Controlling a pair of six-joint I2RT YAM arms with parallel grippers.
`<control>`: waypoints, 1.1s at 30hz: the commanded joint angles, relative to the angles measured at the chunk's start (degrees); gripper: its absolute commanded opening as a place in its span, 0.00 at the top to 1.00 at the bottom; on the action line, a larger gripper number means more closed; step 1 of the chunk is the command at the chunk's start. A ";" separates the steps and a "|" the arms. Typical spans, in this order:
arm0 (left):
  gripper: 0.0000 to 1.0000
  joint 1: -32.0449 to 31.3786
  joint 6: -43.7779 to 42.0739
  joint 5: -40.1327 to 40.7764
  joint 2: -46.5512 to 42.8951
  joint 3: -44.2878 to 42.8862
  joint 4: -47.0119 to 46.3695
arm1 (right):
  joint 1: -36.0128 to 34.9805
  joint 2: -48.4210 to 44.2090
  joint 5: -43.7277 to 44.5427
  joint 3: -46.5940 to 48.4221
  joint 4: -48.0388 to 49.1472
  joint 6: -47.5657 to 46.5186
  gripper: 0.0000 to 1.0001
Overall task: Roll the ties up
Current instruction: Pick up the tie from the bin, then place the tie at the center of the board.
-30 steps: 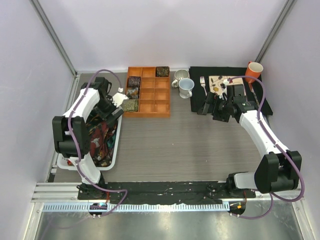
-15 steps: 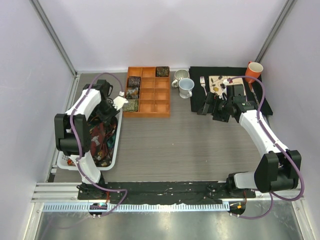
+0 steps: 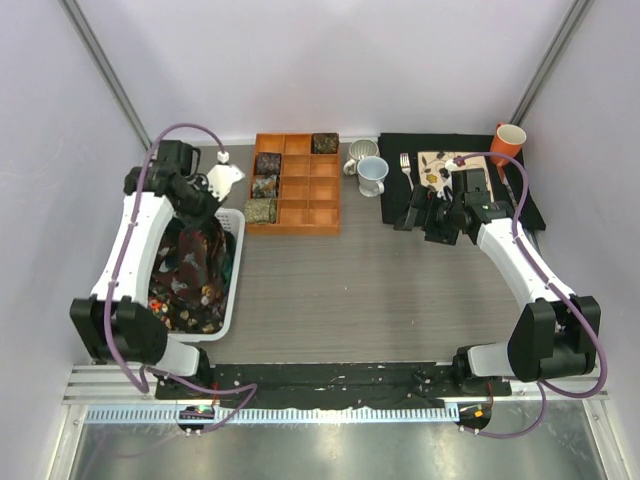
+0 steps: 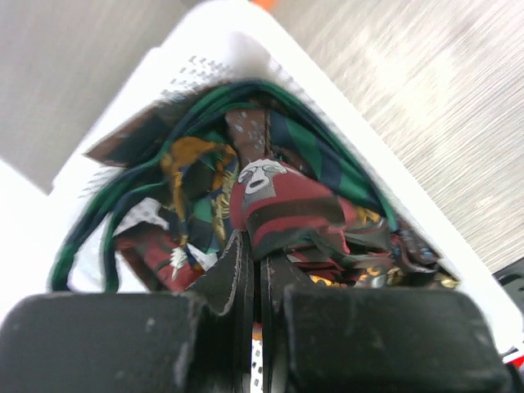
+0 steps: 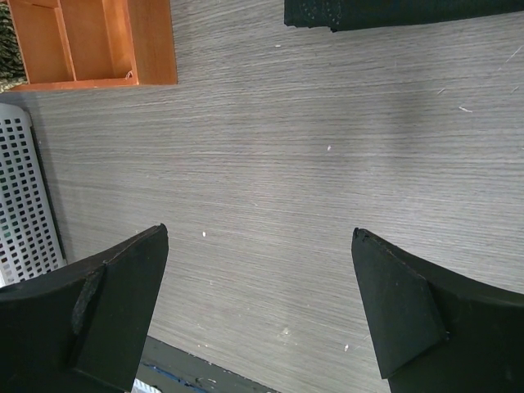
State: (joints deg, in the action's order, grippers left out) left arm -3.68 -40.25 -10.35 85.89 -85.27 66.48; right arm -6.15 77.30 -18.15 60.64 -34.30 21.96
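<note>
Your left gripper (image 4: 260, 282) pinches a red striped tie (image 4: 286, 209). It hangs all crumpled over the tangled ties (image 3: 185, 285) in the white basket (image 4: 385, 176). Your right gripper (image 5: 258, 307) is spread wide above the table (image 5: 286, 164).

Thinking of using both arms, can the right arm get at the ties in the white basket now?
Probably not: the basket sits at the far left edge, the left claw is shut on a tie above it, and the right claw is open by the placemat.
</note>
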 commanded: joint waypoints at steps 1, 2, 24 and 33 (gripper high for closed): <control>1.00 -0.18 4.30 -6.69 -5.81 -5.86 1.81 | 0.09 -0.39 -0.74 1.85 1.52 0.81 0.01; 1.00 -0.27 4.74 -7.92 -6.34 -6.82 2.60 | 0.00 -0.57 -0.83 1.94 1.43 0.90 0.00; 1.00 -25.29 39.25 -35.62 -7.76 -29.41 -31.39 | 0.00 -10.50 -1.54 1.59 4.42 7.49 0.00; 1.00 -31.65 60.36 -29.38 5.15 -50.50 -51.70 | 0.00 -13.49 0.66 0.44 4.86 9.69 0.00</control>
State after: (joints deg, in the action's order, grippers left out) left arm -35.27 7.62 -42.54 86.67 -128.01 28.42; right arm -6.15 66.04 -19.29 60.64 -31.66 30.22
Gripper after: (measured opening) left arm 0.045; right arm 0.995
